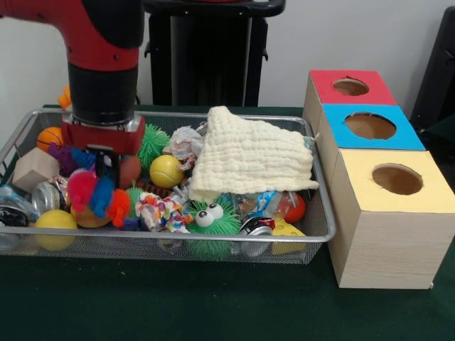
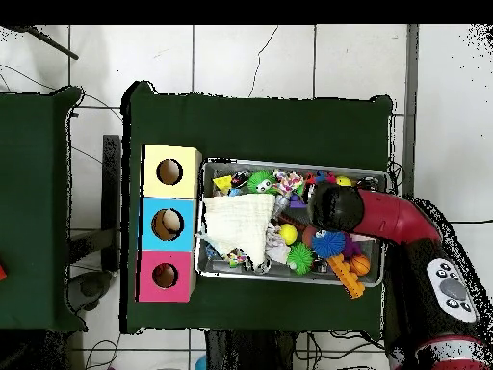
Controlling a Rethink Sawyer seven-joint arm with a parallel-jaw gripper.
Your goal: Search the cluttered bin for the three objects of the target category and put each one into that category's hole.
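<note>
Your gripper sits buried in the toys of the mesh bin; you cannot tell its state. Only overhead shows the orange comb-like toy lying diagonally beside the arm

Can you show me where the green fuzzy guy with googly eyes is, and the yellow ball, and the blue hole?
green googly-eyed toy [image 1: 211,222]: front view, on its fuzzy face by the eyes.
yellow ball [image 1: 166,171]: front view, middle of the ball.
blue hole [image 1: 370,126]: front view, inside the round opening.
</note>
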